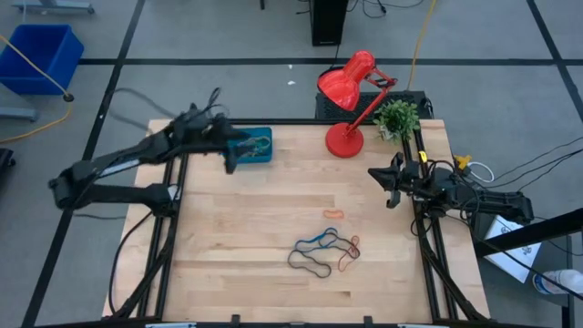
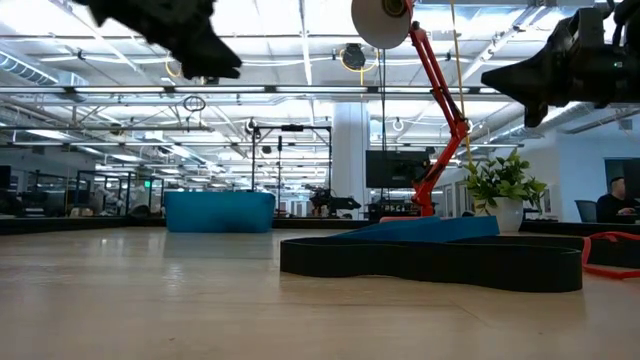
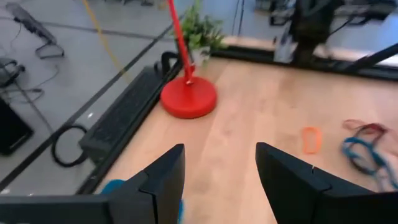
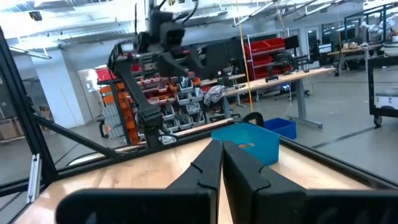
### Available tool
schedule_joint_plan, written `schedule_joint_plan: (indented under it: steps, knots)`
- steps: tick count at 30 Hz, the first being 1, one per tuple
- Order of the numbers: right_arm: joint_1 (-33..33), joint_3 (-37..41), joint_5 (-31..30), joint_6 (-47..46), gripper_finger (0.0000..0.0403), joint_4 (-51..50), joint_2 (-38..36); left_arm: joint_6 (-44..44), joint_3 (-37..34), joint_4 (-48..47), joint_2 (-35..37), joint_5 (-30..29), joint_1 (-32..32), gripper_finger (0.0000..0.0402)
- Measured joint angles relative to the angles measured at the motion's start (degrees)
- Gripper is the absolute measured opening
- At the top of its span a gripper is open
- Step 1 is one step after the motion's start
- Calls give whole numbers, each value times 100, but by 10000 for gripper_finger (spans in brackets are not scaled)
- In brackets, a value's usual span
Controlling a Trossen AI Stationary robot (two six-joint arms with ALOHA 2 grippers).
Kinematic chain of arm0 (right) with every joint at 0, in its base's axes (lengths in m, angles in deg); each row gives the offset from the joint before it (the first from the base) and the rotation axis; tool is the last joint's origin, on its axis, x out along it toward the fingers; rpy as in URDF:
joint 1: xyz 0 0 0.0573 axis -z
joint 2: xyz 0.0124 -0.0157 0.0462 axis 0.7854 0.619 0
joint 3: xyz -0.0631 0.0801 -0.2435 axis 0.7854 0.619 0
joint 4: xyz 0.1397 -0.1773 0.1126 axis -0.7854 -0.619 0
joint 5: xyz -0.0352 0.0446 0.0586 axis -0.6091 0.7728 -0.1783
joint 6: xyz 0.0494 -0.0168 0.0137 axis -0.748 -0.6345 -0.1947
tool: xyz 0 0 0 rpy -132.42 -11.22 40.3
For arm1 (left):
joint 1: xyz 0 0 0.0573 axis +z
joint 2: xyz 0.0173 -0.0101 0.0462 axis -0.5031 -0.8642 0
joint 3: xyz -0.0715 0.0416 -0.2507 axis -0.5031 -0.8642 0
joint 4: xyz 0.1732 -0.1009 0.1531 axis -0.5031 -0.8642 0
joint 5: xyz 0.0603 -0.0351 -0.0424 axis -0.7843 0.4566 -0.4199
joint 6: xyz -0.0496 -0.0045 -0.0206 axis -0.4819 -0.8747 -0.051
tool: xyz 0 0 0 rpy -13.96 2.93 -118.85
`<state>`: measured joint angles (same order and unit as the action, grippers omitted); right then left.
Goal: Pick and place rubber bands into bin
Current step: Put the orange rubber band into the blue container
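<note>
Now at the drop-off step, by the look of things: left end effector (image 1: 233, 155) hovering at the near edge of the bin (image 1: 253, 146), fingers (image 3: 163, 180) partly open and holding nothing. Seemingly just released, with a few loops already lying inside the bin, though too small to count.

Next, likely back toward the remaining rubber bands (image 1: 325, 252), a tangled cluster of blue, black and orange-red loops lying on the bench (image 1: 255, 237) well apart from the bin, toward the front side and closer to the right arm's side. One small orange band (image 1: 332, 213) sitting alone, between that cluster and the red lamp (image 1: 349, 100). Calls for a low, careful pinch on a single loop, since tangled and floppy; risk of dragging several up at once or slipping off thin rubber.

Right end effector (image 1: 393, 187) waiting at the bench edge far from the bin, beyond the lamp and beside the potted plant (image 1: 397, 117), fingers pressed together, empty.
</note>
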<state>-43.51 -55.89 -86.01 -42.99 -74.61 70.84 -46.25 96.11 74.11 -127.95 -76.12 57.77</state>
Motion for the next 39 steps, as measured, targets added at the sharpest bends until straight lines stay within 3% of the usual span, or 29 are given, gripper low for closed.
schedule_joint_plan:
  steps: [9, 18, 31, 39]
  knots:
    - [0, 0, -24, 14, 9, 354, -2, -664, -1916, 842, 1665, -45, -638, 205]
    - [2, 0, -24, 150, 9, 359, -2, -1027, -3121, 1242, 2597, -471, -781, 205]
    - [0, 0, 139, 148, 14, 429, -2, -960, -3393, 1704, 2747, -473, -781, 205]
    - [-2, 0, 639, 298, 85, 613, -2, -878, -3393, 1793, 2747, -474, -777, 205]
